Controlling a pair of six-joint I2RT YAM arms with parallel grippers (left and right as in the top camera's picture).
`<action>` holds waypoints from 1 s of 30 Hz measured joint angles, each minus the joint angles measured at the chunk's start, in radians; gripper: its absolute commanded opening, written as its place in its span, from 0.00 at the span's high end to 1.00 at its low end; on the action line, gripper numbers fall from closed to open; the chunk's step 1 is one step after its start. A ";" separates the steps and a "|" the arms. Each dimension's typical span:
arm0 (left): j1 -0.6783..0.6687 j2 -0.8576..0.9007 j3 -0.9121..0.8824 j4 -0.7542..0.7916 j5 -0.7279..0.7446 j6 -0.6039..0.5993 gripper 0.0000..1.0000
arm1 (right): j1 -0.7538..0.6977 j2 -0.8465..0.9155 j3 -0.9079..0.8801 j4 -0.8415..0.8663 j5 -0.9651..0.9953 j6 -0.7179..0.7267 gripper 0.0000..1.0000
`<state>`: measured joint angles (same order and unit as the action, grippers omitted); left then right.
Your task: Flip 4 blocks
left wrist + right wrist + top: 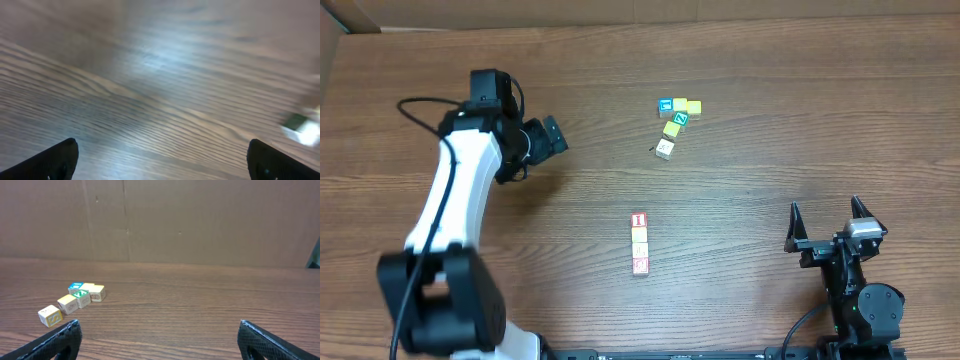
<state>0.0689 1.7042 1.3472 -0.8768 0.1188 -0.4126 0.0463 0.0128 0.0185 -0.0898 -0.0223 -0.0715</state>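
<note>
Both grippers are empty. The left gripper (556, 136) has its jaws spread wide and hovers over the bare left half of the table (770, 170). The right gripper (824, 206) is also spread wide, raised by the near right corner.

The blocks (640, 243) are four in a tight line, touching end to end, with red-printed faces at both ends. They sit mid-table, a bit toward the near edge, well apart from either gripper. We can't tell whether any has been flipped.

A second cluster (675, 122) lies toward the far edge and includes the blue-printed cube (665, 105) and the green-printed cube (681, 119).

Risks, as we judge them:
- The left gripper is about as near that cluster as the line, so it could go for the wrong cubes.
- The line is packed, so wide jaws coming down on one block may shove or tip its neighbours.
- The cubes are tiny, so an off-centre pinch could pop one out or roll it back onto the same face.
</note>
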 measured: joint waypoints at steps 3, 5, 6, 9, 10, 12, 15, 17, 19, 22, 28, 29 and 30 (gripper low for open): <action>-0.017 -0.156 0.000 0.001 0.000 0.000 0.00 | 0.000 0.000 0.000 0.000 0.000 0.000 0.00; -0.024 -0.285 0.001 0.002 0.000 0.000 0.00 | 0.000 0.000 0.000 0.000 0.000 0.000 0.00; -0.024 -0.344 0.002 0.002 0.000 0.000 0.00 | 0.000 0.000 0.000 0.000 0.000 0.000 0.00; -0.024 -0.505 0.003 0.002 0.000 0.000 0.00 | 0.000 0.000 0.000 0.000 0.000 0.000 0.00; -0.024 -0.583 0.004 0.002 0.000 0.000 0.00 | 0.000 0.000 0.000 0.000 0.000 0.000 0.00; -0.024 -0.681 0.004 0.001 0.000 0.000 0.00 | 0.000 0.000 0.000 0.000 0.000 0.000 0.00; -0.024 -0.846 0.004 -0.009 -0.001 0.001 0.00 | 0.000 0.000 0.000 0.000 0.000 0.000 0.00; -0.024 -0.942 0.006 -0.013 -0.004 0.001 0.00 | 0.000 0.000 0.000 0.000 0.000 0.000 0.00; -0.024 -1.043 0.011 -0.032 -0.005 0.001 0.00 | 0.000 0.000 0.000 -0.001 0.000 0.000 0.00; -0.024 -1.113 0.011 -0.123 -0.005 0.002 0.00 | 0.000 0.000 0.000 0.000 0.000 0.000 0.00; -0.024 -1.297 -0.111 -0.197 -0.026 0.002 0.00 | 0.000 0.000 0.000 0.000 0.000 0.000 0.00; -0.024 -1.334 -0.140 -0.197 -0.027 0.002 0.00 | 0.000 0.000 0.000 0.000 0.000 -0.001 0.00; -0.024 -1.371 -0.169 -0.198 -0.030 0.002 0.00 | 0.000 0.000 0.000 0.000 0.000 0.000 0.00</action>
<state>0.0452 0.3332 1.1778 -1.0744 0.0887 -0.4110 0.0463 0.0128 0.0185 -0.0898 -0.0227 -0.0719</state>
